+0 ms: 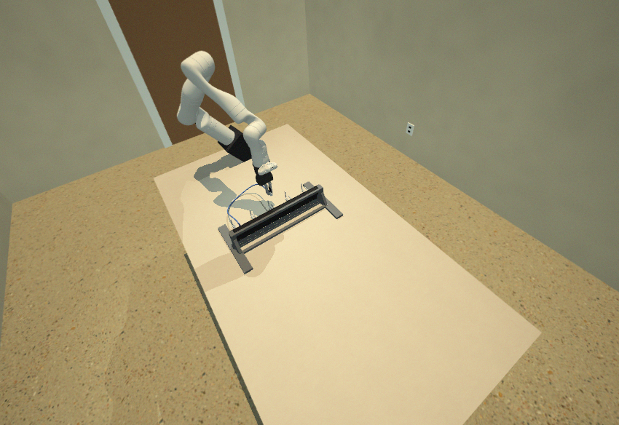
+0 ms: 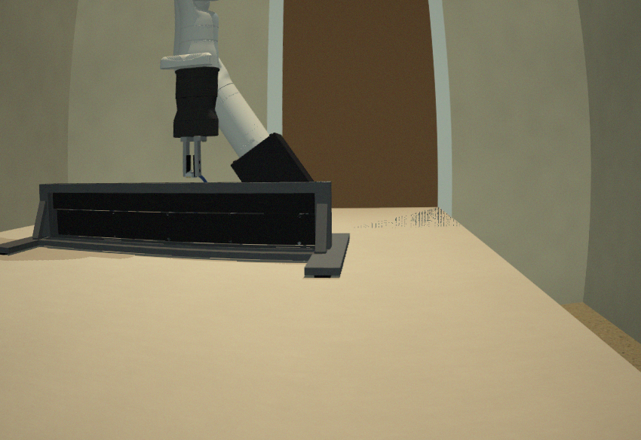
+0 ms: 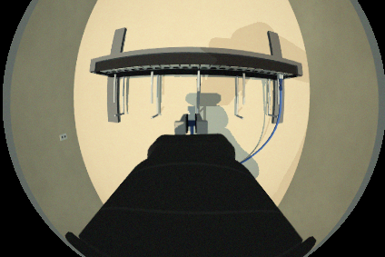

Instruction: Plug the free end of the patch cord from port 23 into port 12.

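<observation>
The dark rack (image 1: 281, 219) stands on the table with its patch panel facing the arm; the exterior view shows its back (image 2: 184, 215). A blue patch cord (image 1: 242, 196) loops from the panel's end near port 23 (image 3: 278, 99) up to my gripper. My gripper (image 1: 268, 189) points down in front of the panel's middle, above the table, and is shut on the cord's free-end plug (image 3: 192, 124). In the exterior view the fingers (image 2: 192, 165) show just above the rack's top edge, with a bit of blue cord below them. The port numbers are too small to read.
Several thin prongs stick out from the panel's front. The rack's feet (image 1: 242, 257) reach out across the table, close to its left edge (image 1: 206, 291). The arm's base (image 2: 270, 160) stands behind the rack in the exterior view.
</observation>
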### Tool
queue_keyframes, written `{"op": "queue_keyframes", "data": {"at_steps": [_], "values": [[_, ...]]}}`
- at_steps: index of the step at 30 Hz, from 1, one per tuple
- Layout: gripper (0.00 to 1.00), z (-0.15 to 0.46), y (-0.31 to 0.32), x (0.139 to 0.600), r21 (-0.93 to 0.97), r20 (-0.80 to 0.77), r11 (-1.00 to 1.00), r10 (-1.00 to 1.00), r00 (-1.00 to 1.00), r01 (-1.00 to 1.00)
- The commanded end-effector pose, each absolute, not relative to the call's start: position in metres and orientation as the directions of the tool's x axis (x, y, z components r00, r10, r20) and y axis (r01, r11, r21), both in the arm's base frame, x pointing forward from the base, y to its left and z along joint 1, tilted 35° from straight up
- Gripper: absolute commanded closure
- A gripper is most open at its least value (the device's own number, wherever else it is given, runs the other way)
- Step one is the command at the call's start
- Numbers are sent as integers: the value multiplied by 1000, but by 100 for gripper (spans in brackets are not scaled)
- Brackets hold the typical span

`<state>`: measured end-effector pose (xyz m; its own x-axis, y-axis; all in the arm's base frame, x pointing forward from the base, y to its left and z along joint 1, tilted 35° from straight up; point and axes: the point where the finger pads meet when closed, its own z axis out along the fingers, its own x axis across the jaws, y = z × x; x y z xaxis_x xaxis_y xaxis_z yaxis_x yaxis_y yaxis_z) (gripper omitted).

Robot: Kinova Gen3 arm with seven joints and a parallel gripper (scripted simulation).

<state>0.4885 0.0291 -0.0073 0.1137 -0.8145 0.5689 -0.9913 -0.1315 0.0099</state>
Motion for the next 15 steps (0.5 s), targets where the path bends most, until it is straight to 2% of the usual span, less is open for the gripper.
{"op": "queue_keyframes", "data": {"at_steps": [1, 15], "values": [[100, -3, 26, 491, -4, 570, -111, -817, 89, -994], [100, -3, 25, 495, -18, 571, -104, -817, 75, -994]]}}
